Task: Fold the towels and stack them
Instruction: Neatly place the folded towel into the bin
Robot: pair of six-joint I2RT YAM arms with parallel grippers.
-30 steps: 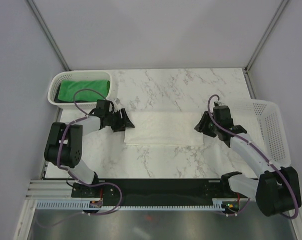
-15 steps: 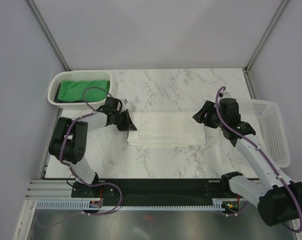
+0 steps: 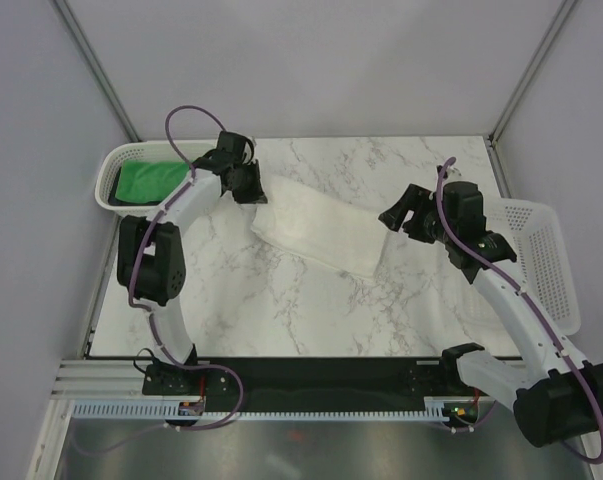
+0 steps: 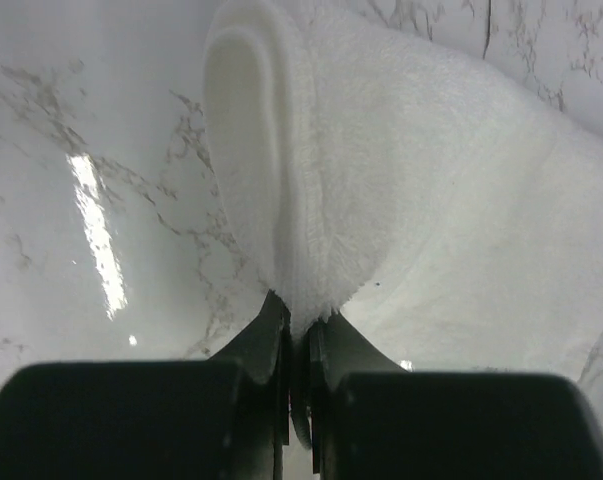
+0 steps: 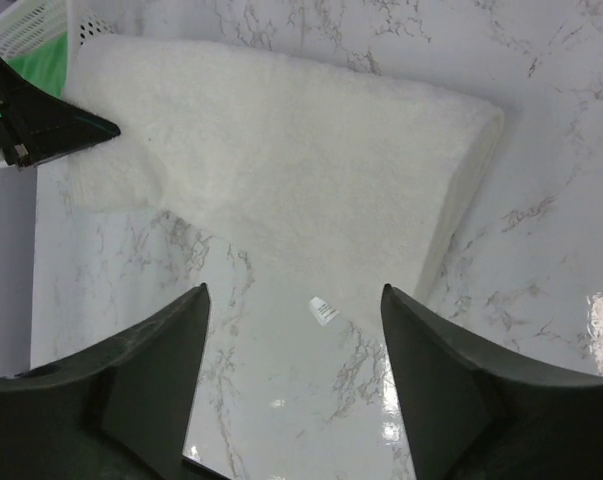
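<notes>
Overhead, a folded white towel [image 3: 316, 230] lies slantwise on the marble table [image 3: 311, 310], its far-left end near the left basket [image 3: 108, 172] and its other end toward the right arm. The left gripper [image 3: 252, 190] sits on that far-left end, just beside the basket, which holds a green towel [image 3: 141, 180]. The right gripper [image 3: 393, 216] hangs at the towel's right end with its jaws spread; whether it touches the cloth cannot be told from here. A second white mesh basket, the right basket [image 3: 541, 265], stands at the table's right edge, beside the right arm.

Through the left wrist camera, the left gripper [image 4: 299, 330] has its two dark fingers pressed together on a rounded fold of the white towel [image 4: 431, 200], the thick hem curling up and away from the jaws. Glossy marble table [image 4: 101, 150] shows to the left.

Through the right wrist camera, the right gripper [image 5: 293, 292] is spread wide with nothing between its fingers [image 5: 146, 385]. The white towel [image 5: 301, 160] spreads out beyond the fingertips, and a small label [image 5: 324, 311] shows at its near edge. At the upper left, the left gripper [image 5: 66, 128] meets the towel's corner, with the green towel [image 5: 49, 60] behind it.
</notes>
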